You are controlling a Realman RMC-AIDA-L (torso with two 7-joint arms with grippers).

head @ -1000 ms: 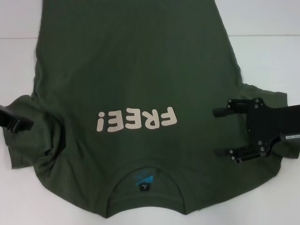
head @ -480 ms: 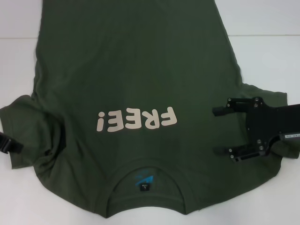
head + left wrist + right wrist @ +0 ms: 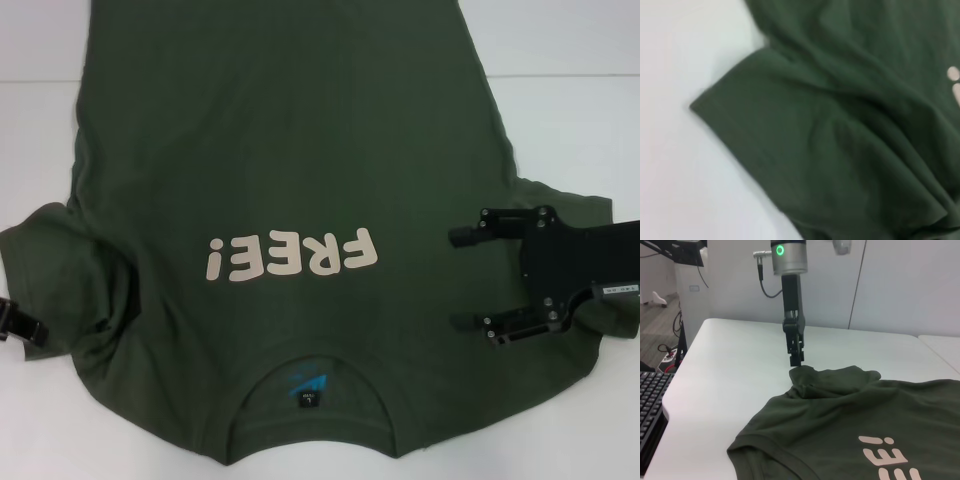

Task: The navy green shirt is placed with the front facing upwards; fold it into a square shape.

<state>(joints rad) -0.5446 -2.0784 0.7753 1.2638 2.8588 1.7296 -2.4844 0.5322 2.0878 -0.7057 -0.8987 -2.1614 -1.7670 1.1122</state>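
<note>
Left gripper (image 3: 18, 325) withdrew; navy green shirt (image 3: 290, 150) reads "FREE!"

White table (image 3: 560, 110), black keyboard (image 3: 652, 405)

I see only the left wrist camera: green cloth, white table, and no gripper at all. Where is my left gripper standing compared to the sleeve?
Observer: In the right wrist camera, the left gripper points straight down at the outer tip of the left sleeve. I cannot tell whether it touches the cloth.
Operator: Where is the right gripper?
Observer: The right gripper is open over the right shoulder area of the shirt.
Operator: How does the shirt lie?
Observer: The head camera shows it front up, with the lettering visible and the collar on the side nearest the robot.
</note>
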